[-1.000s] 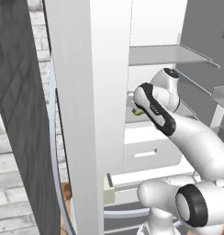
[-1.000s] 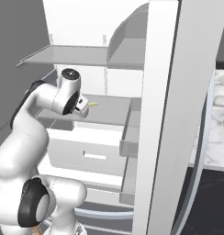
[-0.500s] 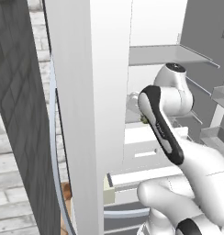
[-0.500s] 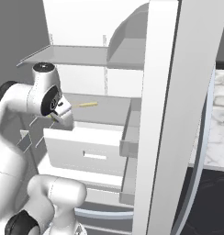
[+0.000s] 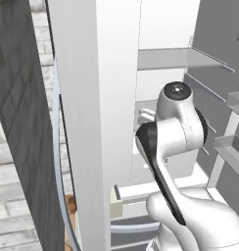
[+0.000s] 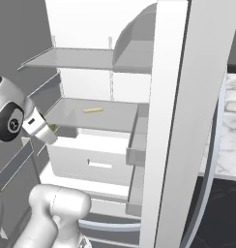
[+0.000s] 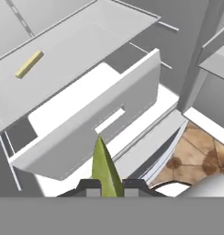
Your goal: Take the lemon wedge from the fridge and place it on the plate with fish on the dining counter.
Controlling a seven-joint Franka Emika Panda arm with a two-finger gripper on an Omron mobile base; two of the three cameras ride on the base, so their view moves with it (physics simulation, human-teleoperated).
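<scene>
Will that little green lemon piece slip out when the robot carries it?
Maybe a bit. The lemon wedge narrows to a thin point, and the tool pinches just its wide end, so it could twist or slide. It looks tiny and probably very light, so it shouldn't drag down. It seems stiff, standing straight up without drooping.

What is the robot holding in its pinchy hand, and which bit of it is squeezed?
The end effector holds the lemon wedge by its wide bottom end; the pointed tip sticks out past the fingers.
</scene>
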